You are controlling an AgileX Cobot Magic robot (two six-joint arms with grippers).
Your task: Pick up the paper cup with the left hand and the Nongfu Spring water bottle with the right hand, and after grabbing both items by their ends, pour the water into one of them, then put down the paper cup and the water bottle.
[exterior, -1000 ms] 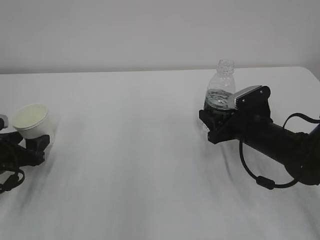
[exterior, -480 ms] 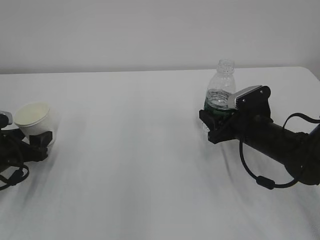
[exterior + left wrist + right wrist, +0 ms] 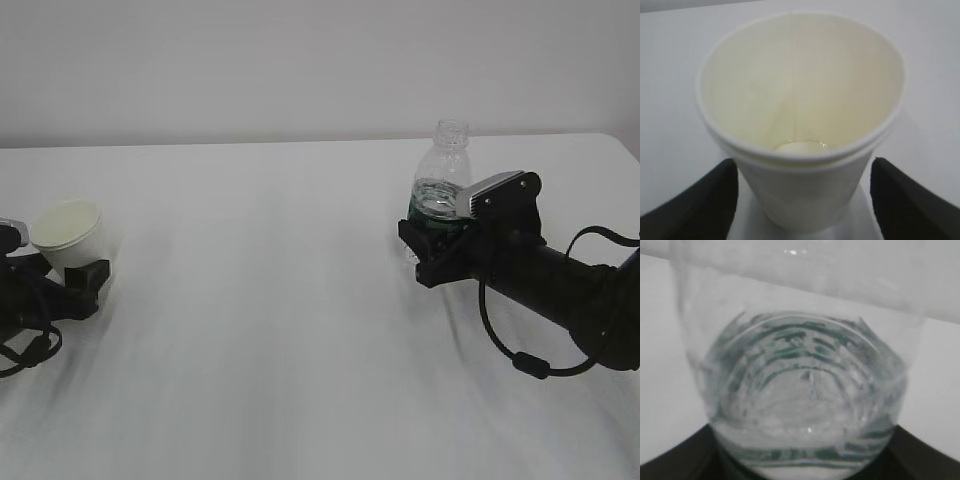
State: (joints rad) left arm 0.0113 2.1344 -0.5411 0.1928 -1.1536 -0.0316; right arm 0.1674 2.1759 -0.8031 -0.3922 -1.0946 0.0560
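L gripper (image 3: pixel 802 200): 2 fingers apart, flanking the paper cup (image 3: pixel 800 120) w/ gaps both sides, cup upright on the table (image 3: pixel 280 300), far left of the bottle (image 3: pixel 440 180). R gripper (image 3: pixel 425 245): fingers clamped on bottle's lower body; bottle upright, water (image 3: pixel 805 390) inside.

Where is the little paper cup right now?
The paper cup stands upright on the white table at the far left of the exterior view, between the fingers of the left gripper, far from the water bottle on the right.
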